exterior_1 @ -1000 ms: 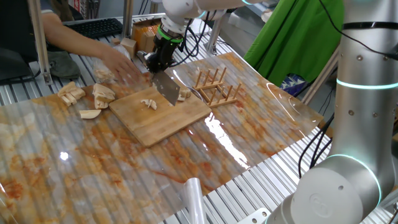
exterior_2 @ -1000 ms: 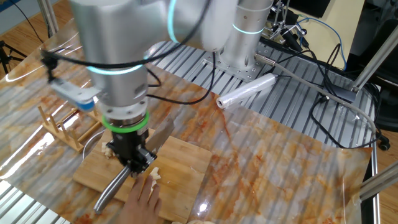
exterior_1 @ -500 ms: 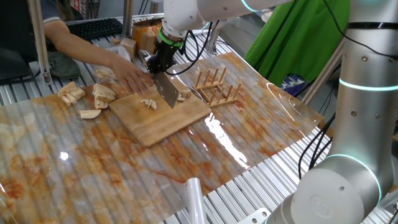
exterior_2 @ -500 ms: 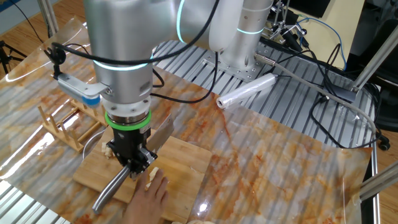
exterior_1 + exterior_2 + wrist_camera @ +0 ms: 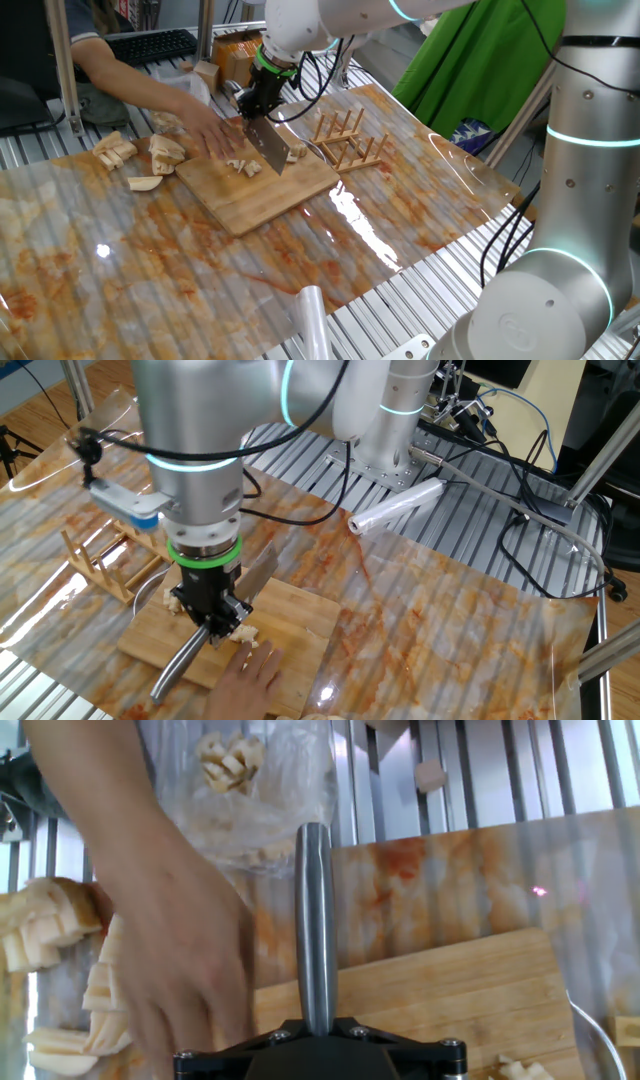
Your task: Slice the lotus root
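The knife (image 5: 268,148) is being clamped by its handle in the closed gripper (image 5: 212,622) over the cutting board (image 5: 262,188), where small, firm, brittle-looking lotus root pieces (image 5: 240,166), likely to slip, are being steadied by a person's hand (image 5: 208,128).

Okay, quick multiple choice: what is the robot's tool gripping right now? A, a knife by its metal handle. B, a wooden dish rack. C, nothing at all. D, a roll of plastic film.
A: the tool is shut on the knife, its metal handle sticking out toward the camera in the hand view while the blade hangs over the cutting board.
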`<state>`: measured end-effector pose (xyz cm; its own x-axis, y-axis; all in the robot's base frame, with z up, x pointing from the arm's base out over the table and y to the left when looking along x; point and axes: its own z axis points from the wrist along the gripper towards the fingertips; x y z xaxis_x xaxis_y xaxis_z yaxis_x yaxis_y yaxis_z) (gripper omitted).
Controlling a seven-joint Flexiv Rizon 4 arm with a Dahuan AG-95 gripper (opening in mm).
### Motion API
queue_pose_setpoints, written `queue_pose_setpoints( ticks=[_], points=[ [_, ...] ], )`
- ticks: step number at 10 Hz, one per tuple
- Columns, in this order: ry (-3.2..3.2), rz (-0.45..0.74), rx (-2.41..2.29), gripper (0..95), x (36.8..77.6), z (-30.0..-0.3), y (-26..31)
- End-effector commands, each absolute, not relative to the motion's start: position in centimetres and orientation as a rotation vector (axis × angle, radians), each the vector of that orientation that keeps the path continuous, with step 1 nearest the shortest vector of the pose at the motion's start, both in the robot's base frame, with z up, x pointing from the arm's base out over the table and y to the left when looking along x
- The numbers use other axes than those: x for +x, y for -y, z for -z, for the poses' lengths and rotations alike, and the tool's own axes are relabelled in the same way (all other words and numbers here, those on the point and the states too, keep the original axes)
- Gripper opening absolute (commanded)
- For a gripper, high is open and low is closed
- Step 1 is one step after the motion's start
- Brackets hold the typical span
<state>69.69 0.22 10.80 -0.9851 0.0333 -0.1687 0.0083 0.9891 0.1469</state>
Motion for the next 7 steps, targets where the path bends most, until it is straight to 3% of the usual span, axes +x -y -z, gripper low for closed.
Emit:
queue_pose_setpoints(
  ticks=[1, 7],
  points=[
    [-2.972, -0.213, -0.039, 0.0, 69.61, -10.75, -0.33],
    [-3.031, -0.149, -0.124, 0.0, 69.8, -10.19, -0.59]
  ],
)
